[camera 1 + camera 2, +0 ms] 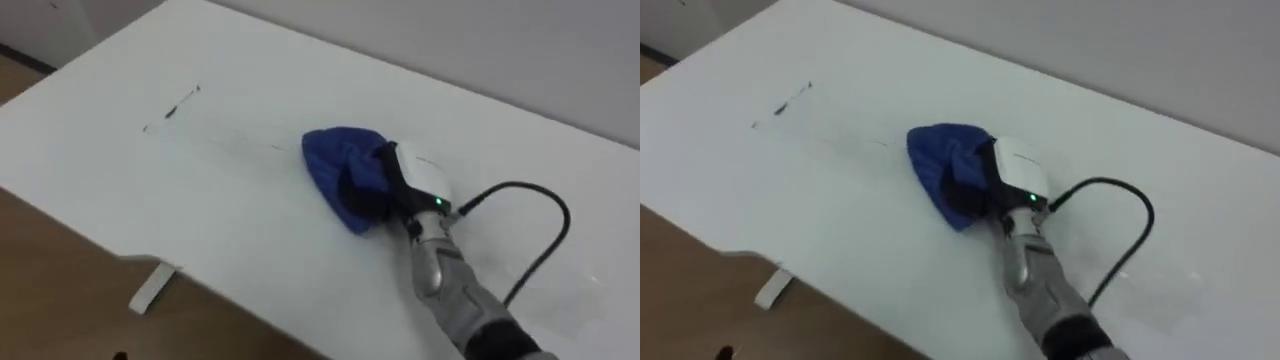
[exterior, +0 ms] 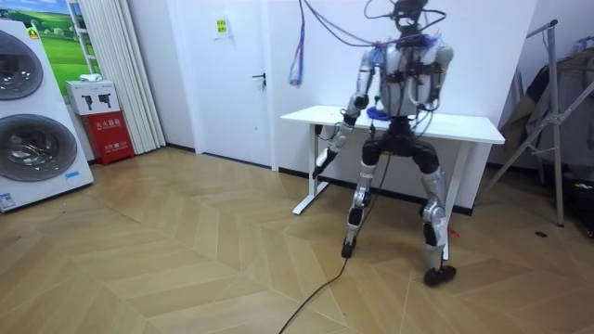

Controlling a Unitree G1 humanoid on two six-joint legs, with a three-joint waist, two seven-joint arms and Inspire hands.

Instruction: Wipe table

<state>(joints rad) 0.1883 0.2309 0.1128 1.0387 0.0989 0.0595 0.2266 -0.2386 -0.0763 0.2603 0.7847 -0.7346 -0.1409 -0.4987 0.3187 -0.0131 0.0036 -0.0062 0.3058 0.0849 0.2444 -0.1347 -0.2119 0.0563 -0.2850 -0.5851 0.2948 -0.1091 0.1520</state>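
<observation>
A blue cloth (image 1: pixel 335 160) lies bunched on the white table (image 1: pixel 200 220), near its middle. My right hand (image 1: pixel 420 180) rests on the cloth's right side, its dark fingers curled into the folds. A short dark mark (image 1: pixel 182 104) sits at the far left of the tabletop, and a faint line runs from there toward the cloth. In the room view I stand at the table (image 2: pixel 464 128) with my legs apart, facing it. My left hand (image 2: pixel 327 147) hangs low by the table's end on the room view's left.
The table's near edge (image 1: pixel 120 255) runs diagonally, with wood floor below it. Its white foot (image 1: pixel 150 290) shows underneath. Washing machines (image 2: pixel 32 121) and a red box (image 2: pixel 109 125) stand on the room view's left, a metal rack (image 2: pixel 557 111) on its right.
</observation>
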